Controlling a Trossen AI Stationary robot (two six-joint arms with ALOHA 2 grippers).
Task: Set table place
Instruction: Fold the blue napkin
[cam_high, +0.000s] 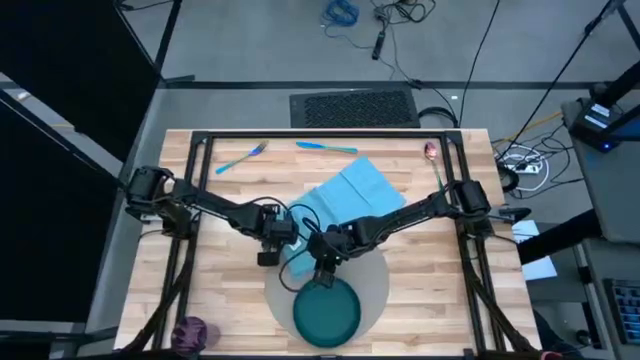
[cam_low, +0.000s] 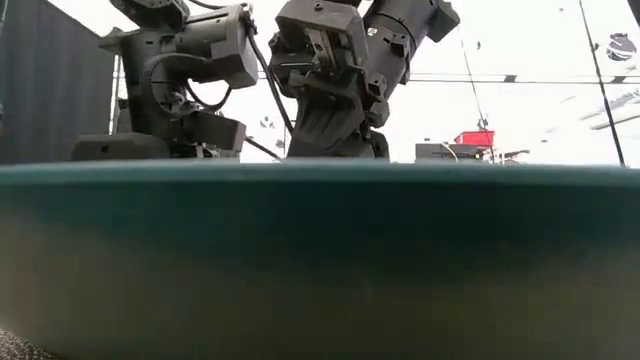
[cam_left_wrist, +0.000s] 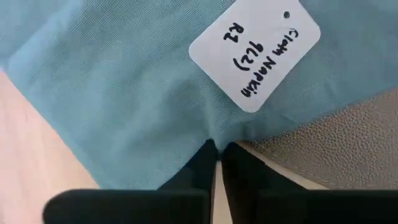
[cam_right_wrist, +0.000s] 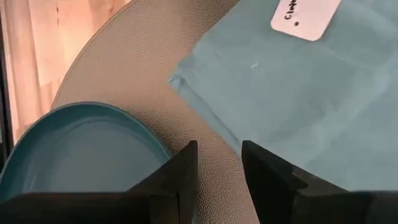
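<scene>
Pinching soft blue napkin, left tool apparently touches pebbled mat.

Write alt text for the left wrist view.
The left gripper, fingers shut, pinches the edge of a light blue cloth napkin bearing a handwritten white label. The napkin's corner overlaps a grey textured mat; bare wooden table shows beside it.
</scene>
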